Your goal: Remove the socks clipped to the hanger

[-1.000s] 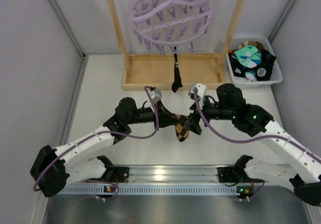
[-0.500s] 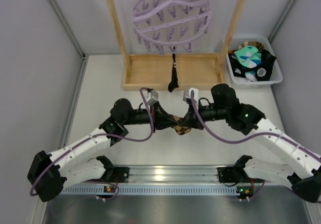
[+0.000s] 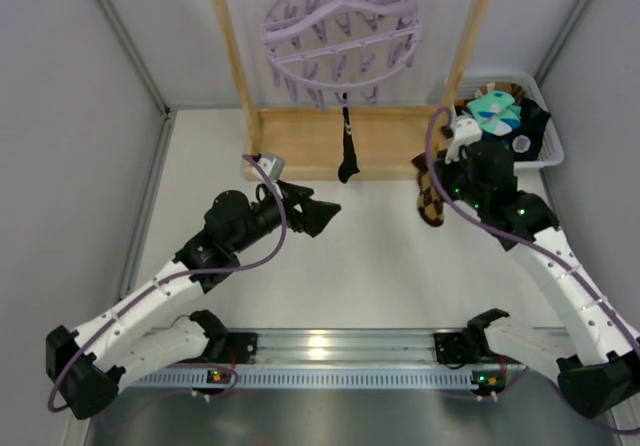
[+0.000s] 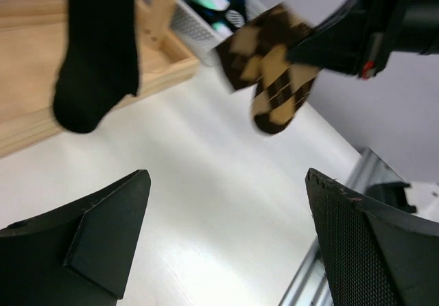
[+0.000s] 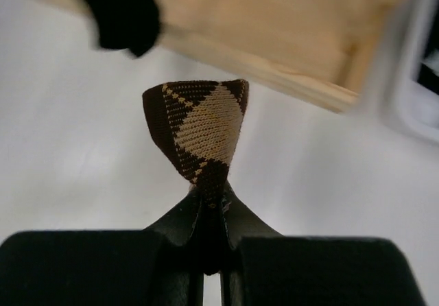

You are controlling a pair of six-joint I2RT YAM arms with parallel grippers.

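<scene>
- Brown argyle sock (image 5: 206,131) pinched tight in the right gripper (image 5: 209,206), plain in its wrist view.
- Left gripper (image 4: 228,179) spread wide, empty.
- Only the top view shows the lilac hanger (image 3: 340,31), black sock (image 3: 347,151) clipped beneath.

Hanger (image 3: 341,1): lilac. Hanging sock (image 3: 348,156): black. Argyle cloth (image 3: 430,201): dark brown, tan diamonds. Basket (image 3: 556,144), upper right: white.

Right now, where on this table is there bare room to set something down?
The widest bare tabletop lies between left gripper and right gripper, bordered by the wooden stand's base and the metal rail. Another strip runs along the left wall. Crowded: the sock-filled basket and under the hanging black sock.
</scene>
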